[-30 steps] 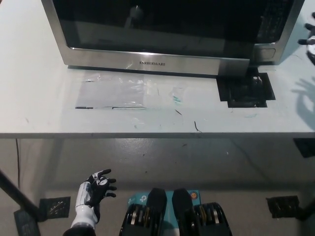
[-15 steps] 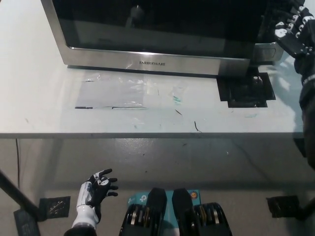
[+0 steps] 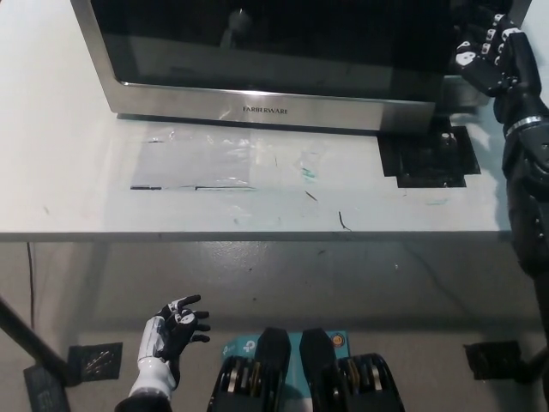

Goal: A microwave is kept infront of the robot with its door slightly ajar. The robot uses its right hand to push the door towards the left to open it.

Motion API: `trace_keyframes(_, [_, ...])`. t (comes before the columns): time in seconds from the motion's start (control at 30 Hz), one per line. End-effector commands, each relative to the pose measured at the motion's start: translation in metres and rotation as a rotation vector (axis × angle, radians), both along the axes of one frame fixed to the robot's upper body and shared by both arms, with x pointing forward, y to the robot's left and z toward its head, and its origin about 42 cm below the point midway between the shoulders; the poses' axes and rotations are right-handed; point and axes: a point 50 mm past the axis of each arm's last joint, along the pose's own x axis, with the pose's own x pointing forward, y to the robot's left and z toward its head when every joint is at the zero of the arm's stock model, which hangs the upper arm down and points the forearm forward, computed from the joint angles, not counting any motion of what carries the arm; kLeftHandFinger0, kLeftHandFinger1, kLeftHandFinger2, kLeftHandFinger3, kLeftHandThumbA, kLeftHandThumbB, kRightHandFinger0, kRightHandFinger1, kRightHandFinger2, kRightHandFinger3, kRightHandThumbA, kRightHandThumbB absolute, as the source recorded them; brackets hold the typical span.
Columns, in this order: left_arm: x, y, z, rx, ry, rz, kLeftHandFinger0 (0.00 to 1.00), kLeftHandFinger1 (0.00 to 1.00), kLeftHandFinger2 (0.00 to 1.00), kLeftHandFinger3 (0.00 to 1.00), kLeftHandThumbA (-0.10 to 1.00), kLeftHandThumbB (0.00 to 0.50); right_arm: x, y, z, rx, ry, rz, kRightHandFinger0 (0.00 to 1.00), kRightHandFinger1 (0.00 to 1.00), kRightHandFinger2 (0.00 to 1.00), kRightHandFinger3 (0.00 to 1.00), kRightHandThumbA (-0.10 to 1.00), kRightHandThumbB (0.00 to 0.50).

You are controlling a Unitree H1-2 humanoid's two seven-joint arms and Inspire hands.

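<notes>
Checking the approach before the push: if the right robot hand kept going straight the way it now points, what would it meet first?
Most likely the microwave's right front edge beside the door; the right robot hand already overlaps it, though depth is unclear from above.

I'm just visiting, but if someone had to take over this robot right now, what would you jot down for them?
Right hand: black, raised at the right end of the microwave, by the right edge of its door. Holding nothing; contact with the door can't be confirmed.
Left hand: white, resting low below the table edge, fingers apart, empty.
Microwave: sits at the back of the table, facing the robot.
Done: right hand brought up to the door's right side.
Left: push the door toward the left until it swings open; it does not look opened yet.
</notes>
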Motion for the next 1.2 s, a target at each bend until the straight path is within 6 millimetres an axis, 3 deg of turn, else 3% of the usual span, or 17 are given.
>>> trace_keyframes(0.0, [0.008, 0.002, 0.01, 0.018, -0.036, 0.002, 0.35, 0.35, 0.39, 0.52, 0.05, 0.058, 0.006, 0.02, 0.033, -0.038, -0.135, 0.05, 0.47, 0.65, 0.72, 0.8, 0.24, 0.221])
trace_keyframes(0.2, [0.007, 0.001, 0.009, 0.013, -0.043, 0.012, 0.34, 0.34, 0.38, 0.51, 0.04, 0.06, -0.008, 0.041, 0.016, 0.037, -0.123, 0.109, 0.45, 0.64, 0.72, 0.83, 0.14, 0.18])
trace_keyframes(0.3, [0.011, 0.002, 0.012, 0.009, -0.042, 0.01, 0.34, 0.35, 0.38, 0.51, 0.04, 0.051, -0.018, 0.053, 0.009, 0.048, -0.131, 0.126, 0.47, 0.68, 0.75, 0.83, 0.21, 0.179])
trace_keyframes(0.37, [0.01, 0.003, 0.012, 0.005, -0.033, 0.016, 0.35, 0.35, 0.39, 0.51, 0.03, 0.063, -0.026, 0.062, 0.002, 0.058, -0.131, 0.134, 0.45, 0.66, 0.73, 0.81, 0.24, 0.178])
trace_keyframes(0.43, [0.009, 0.003, 0.011, 0.021, -0.033, 0.007, 0.37, 0.36, 0.39, 0.51, 0.04, 0.04, -0.04, 0.076, -0.005, 0.103, -0.125, 0.161, 0.44, 0.64, 0.7, 0.79, 0.26, 0.198])
trace_keyframes(0.5, [0.009, 0.002, 0.009, 0.029, -0.031, 0.002, 0.37, 0.37, 0.39, 0.51, 0.04, 0.036, -0.044, 0.079, -0.007, 0.117, -0.123, 0.168, 0.43, 0.63, 0.7, 0.78, 0.26, 0.197])
trace_keyframes(0.6, [0.009, 0.003, 0.01, 0.029, -0.041, 0.001, 0.35, 0.35, 0.39, 0.5, 0.04, 0.038, -0.066, 0.097, -0.016, 0.16, -0.123, 0.218, 0.46, 0.63, 0.71, 0.77, 0.24, 0.177])
trace_keyframes(0.7, [0.009, 0.003, 0.009, 0.028, -0.041, -0.004, 0.36, 0.36, 0.4, 0.51, 0.06, 0.044, -0.077, 0.102, -0.02, 0.172, -0.118, 0.231, 0.46, 0.63, 0.72, 0.84, 0.28, 0.185])
trace_keyframes(0.77, [0.01, 0.003, 0.009, 0.023, -0.036, 0.004, 0.33, 0.34, 0.38, 0.49, 0.04, 0.053, -0.099, 0.111, -0.029, 0.199, -0.112, 0.262, 0.45, 0.62, 0.72, 0.89, 0.36, 0.217])
trace_keyframes(0.87, [0.01, 0.004, 0.009, 0.017, -0.035, 0.009, 0.29, 0.31, 0.36, 0.48, 0.03, 0.057, -0.119, 0.117, -0.04, 0.239, -0.099, 0.302, 0.44, 0.63, 0.74, 0.95, 0.37, 0.218])
trace_keyframes(1.0, [0.011, 0.002, 0.01, 0.021, -0.04, 0.0, 0.33, 0.34, 0.38, 0.49, 0.04, 0.049, -0.137, 0.121, -0.045, 0.268, -0.093, 0.32, 0.46, 0.64, 0.75, 0.96, 0.39, 0.226])
trace_keyframes(1.1, [0.011, 0.002, 0.009, 0.02, -0.037, -0.003, 0.34, 0.35, 0.38, 0.5, 0.02, 0.034, -0.161, 0.129, -0.052, 0.322, -0.079, 0.365, 0.5, 0.66, 0.75, 0.93, 0.36, 0.219])
trace_keyframes(1.17, [0.011, 0.002, 0.009, 0.017, -0.034, -0.001, 0.34, 0.34, 0.38, 0.5, 0.01, 0.029, -0.176, 0.133, -0.055, 0.302, -0.08, 0.393, 0.51, 0.67, 0.75, 0.93, 0.37, 0.186])
